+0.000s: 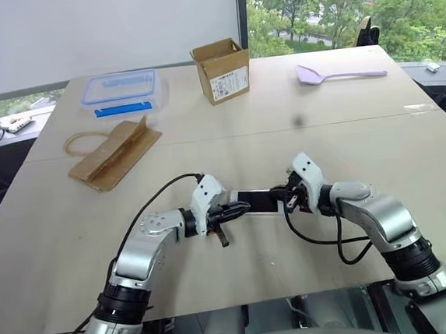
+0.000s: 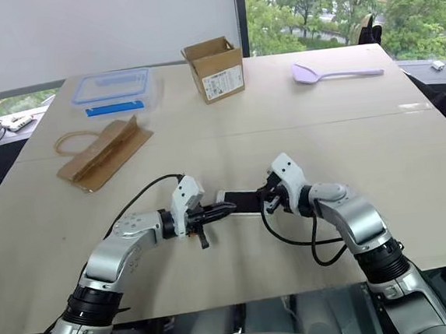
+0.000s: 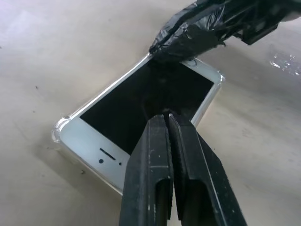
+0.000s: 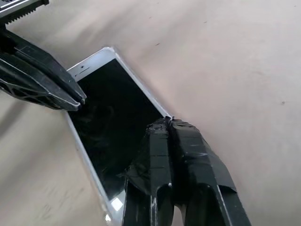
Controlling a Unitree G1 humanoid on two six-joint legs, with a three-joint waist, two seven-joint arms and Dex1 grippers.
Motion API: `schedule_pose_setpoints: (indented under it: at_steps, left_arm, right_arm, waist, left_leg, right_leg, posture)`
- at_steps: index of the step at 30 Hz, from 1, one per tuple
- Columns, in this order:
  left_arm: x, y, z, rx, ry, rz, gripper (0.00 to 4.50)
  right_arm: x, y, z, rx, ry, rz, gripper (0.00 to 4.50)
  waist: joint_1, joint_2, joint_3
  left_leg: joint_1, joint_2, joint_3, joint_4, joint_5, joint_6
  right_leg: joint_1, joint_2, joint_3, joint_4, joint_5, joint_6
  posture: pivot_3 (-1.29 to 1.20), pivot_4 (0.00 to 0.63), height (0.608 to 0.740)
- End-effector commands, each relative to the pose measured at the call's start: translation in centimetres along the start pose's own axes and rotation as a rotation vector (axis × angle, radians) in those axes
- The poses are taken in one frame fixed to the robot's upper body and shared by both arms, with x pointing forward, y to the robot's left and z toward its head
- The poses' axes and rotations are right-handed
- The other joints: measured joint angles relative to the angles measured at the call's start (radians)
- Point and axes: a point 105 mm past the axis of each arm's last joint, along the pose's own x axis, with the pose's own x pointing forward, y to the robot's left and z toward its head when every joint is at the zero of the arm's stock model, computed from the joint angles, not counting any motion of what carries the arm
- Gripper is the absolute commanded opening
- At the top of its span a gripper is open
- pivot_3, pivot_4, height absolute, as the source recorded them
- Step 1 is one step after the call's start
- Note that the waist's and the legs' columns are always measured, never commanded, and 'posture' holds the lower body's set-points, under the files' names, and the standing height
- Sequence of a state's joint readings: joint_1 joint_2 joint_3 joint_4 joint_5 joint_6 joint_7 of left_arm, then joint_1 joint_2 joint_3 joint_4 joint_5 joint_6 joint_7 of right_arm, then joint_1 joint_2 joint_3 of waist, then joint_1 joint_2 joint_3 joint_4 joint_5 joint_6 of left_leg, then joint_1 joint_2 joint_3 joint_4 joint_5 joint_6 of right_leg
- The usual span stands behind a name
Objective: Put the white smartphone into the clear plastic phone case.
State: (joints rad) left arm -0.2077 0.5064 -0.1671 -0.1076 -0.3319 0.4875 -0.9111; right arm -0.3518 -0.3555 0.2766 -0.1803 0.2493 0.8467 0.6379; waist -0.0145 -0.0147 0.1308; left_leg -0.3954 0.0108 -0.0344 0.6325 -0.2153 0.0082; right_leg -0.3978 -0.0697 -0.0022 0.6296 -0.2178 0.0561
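Phone: the white smartphone (image 3: 141, 108) lies flat, screen up, on the counter (image 1: 229, 143) in the lower middle of the head views, between the two grippers.
Case: the clear plastic phone case (image 3: 60, 129) shows as a glossy transparent rim around the phone's edges and rounded corners; the phone sits inside it.
Left gripper: the left gripper (image 1: 238, 208) comes in from the left of the phone, its black fingers (image 3: 155, 155) pressed together with nothing between them. In its wrist view the tips sit over the black screen near one long edge; whether they touch the glass I cannot tell.
Right gripper: the right gripper (image 1: 282, 197) comes in from the right, its tape-wrapped fingers (image 4: 181, 146) clenched on nothing. The tips are at the phone's long edge near the home-button end.
Jaws: both pairs are fully closed and empty.
Food box: a clear box with a blue rim (image 1: 118, 88) sits in the upper left of the frame, with a blue strip (image 1: 124, 110) just below it.
Cardboard box: a small open carton (image 1: 221, 70) stands upper centre.
Spoon: a pale lilac scoop (image 1: 332, 72) lies upper right.
Cardboard piece: a folded brown piece (image 1: 116, 153) lies left of centre, with its own looped carry handle (image 1: 80, 140).
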Motion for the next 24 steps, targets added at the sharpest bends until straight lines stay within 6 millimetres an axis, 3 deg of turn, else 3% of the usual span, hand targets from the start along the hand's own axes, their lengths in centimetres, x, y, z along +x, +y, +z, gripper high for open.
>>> schedule_pose_setpoints:
  at_steps: [1,3,7,11,12,13,14,15,16,23,24]
  left_arm:
    - [-0.3,0.2,0.4,0.027,-0.005,0.020,0.15]
    - [-0.4,0.2,0.6,0.032,-0.018,0.024,0.15]
    - [-0.8,0.5,0.5,0.037,-0.020,0.052,0.15]
    - [-1.4,0.8,2.8,0.051,-0.166,0.085,0.15]
    - [-1.7,0.9,3.6,0.042,-0.208,0.092,0.15]
    - [-2.2,1.1,4.3,0.031,-0.245,0.095,0.06]
    - [-2.6,1.2,4.8,0.024,-0.270,0.098,0.48]
    - [-2.9,1.3,5.1,0.021,-0.285,0.099,0.58]
    - [-3.2,1.3,5.2,0.018,-0.290,0.099,0.72]
    - [-6.4,0.6,5.1,0.013,-0.294,0.119,4.15]
    - [-6.8,0.2,4.9,0.008,-0.286,0.111,4.45]
  right_arm:
    - [-0.1,0.1,-8.8,0.109,0.340,-0.031,0.00]
    - [-0.1,0.2,-9.0,0.082,0.339,-0.030,0.00]
    - [-0.8,0.2,-7.5,0.011,0.236,-0.028,0.00]
    - [-2.7,0.5,-2.8,-0.213,-0.053,-0.008,0.00]
    - [-3.3,0.5,-1.3,-0.186,-0.141,-0.019,0.00]
    - [-4.4,0.9,0.3,-0.166,-0.224,-0.001,0.29]
    - [-5.2,1.2,1.2,-0.154,-0.276,0.012,0.68]
    - [-5.9,1.2,1.6,-0.172,-0.294,0.005,0.77]
    - [-6.5,1.1,1.7,-0.196,-0.292,-0.009,1.14]
    - [-12.5,-0.1,-0.4,-0.211,-0.213,-0.112,4.50]
    - [-13.1,-0.2,-0.6,-0.207,-0.208,-0.126,4.50]
  waist:
    - [0.000,0.000,-0.001]
    - [-0.001,0.000,-0.002]
    - [0.002,0.000,-0.001]
    - [0.006,0.001,0.007]
    - [0.006,0.003,0.010]
    - [0.006,0.003,0.014]
    - [0.005,0.003,0.017]
    - [0.006,0.003,0.020]
    - [0.005,0.003,0.025]
    - [0.007,0.000,0.038]
    - [0.006,0.000,0.040]
  left_leg:
    - [0.000,0.000,0.000,0.000,0.000,0.000]
    - [0.000,0.000,0.000,-0.001,0.000,-0.001]
    - [-0.002,0.000,-0.001,-0.002,-0.001,-0.001]
    - [-0.005,-0.001,-0.002,-0.002,-0.002,0.000]
    - [-0.007,-0.001,-0.002,-0.002,-0.002,0.000]
    - [-0.011,-0.001,-0.002,-0.002,-0.002,0.000]
    - [-0.020,-0.001,-0.003,-0.001,0.001,0.003]
    - [-0.023,-0.002,-0.002,-0.001,0.002,0.005]
    - [-0.023,-0.002,-0.002,0.000,0.002,0.005]
    - [-0.024,-0.004,0.000,-0.001,0.001,0.004]
    - [-0.024,-0.004,0.000,-0.001,0.001,0.004]
  right_leg:
    - [0.000,0.000,0.000,-0.001,0.000,0.000]
    - [0.000,-0.001,0.000,-0.002,0.000,0.000]
    - [0.001,-0.002,-0.001,-0.005,0.000,0.000]
    - [0.000,-0.005,-0.003,-0.008,-0.001,0.001]
    - [-0.001,-0.007,-0.003,-0.008,-0.001,0.001]
    - [-0.005,-0.007,-0.004,-0.008,-0.001,0.001]
    - [-0.013,-0.002,-0.005,-0.006,0.000,0.002]
    - [-0.016,-0.001,-0.004,-0.005,0.000,0.002]
    - [-0.016,-0.001,-0.004,-0.004,0.000,0.002]
    - [-0.016,0.000,-0.005,-0.005,-0.002,0.003]
    - [-0.016,0.000,-0.005,-0.005,-0.002,0.003]
  posture:
    - [0.00,0.150,0.740]
    - [0.00,0.150,0.740]
    - [0.00,0.150,0.740]
    - [0.00,0.150,0.740]
    - [0.00,0.150,0.740]
    - [0.00,0.150,0.740]
    - [0.00,0.150,0.740]
    - [0.00,0.150,0.740]
    - [0.00,0.150,0.740]
    - [0.00,0.150,0.740]
    - [0.00,0.150,0.740]
